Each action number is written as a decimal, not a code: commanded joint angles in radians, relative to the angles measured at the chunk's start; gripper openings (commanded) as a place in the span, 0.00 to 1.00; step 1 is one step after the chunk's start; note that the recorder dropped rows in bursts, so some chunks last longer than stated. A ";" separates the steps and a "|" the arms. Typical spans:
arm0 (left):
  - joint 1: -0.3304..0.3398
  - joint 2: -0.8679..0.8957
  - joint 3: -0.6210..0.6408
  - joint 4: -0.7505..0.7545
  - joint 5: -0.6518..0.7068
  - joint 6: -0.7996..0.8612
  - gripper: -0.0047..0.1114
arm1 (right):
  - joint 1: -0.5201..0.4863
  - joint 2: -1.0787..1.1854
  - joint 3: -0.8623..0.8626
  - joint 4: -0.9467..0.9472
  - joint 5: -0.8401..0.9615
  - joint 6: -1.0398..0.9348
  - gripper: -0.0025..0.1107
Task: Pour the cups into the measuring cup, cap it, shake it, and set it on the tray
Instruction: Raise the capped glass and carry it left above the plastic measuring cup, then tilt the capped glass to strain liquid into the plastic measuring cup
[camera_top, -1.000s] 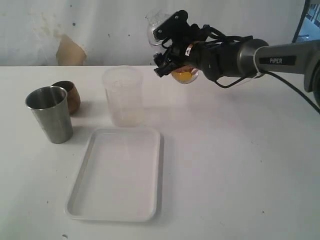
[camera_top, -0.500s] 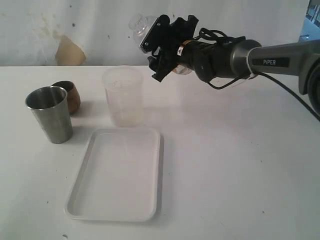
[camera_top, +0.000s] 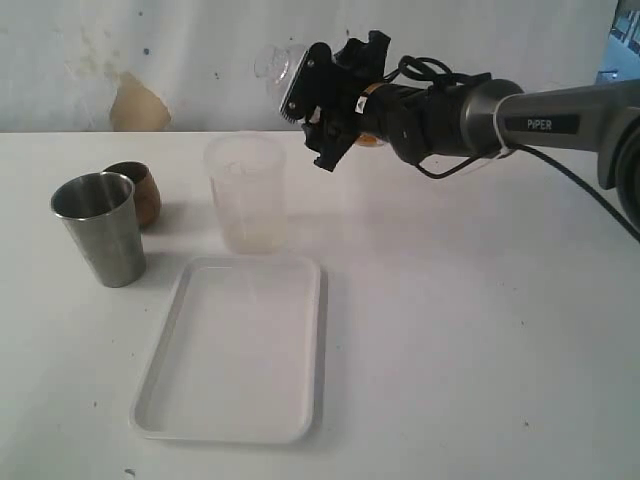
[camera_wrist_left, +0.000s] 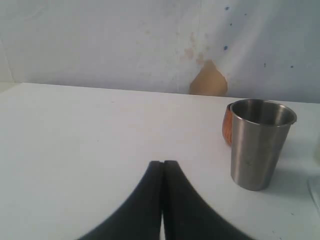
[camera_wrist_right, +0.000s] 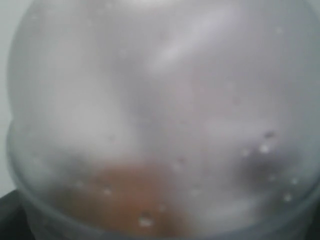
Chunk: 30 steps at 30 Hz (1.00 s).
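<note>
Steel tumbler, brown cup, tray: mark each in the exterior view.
steel tumbler (camera_top: 100, 240), exterior view, side wall.
brown cup (camera_top: 147, 195), exterior view, visible side.
tray (camera_top: 230, 350), exterior view, bare floor.

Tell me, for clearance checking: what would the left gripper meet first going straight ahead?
Probably only the far wall: the line from the left gripper looks free, passing beside the steel tumbler, though depth is unclear.
</note>
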 joint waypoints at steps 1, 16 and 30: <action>0.001 -0.004 0.005 0.000 -0.008 -0.002 0.04 | 0.008 -0.017 -0.015 0.000 -0.051 -0.112 0.02; 0.001 -0.004 0.005 0.000 -0.008 -0.002 0.04 | 0.037 -0.017 -0.015 0.000 -0.054 -0.424 0.02; 0.001 -0.004 0.005 0.000 -0.008 -0.002 0.04 | 0.020 -0.017 -0.015 0.005 -0.122 -0.605 0.02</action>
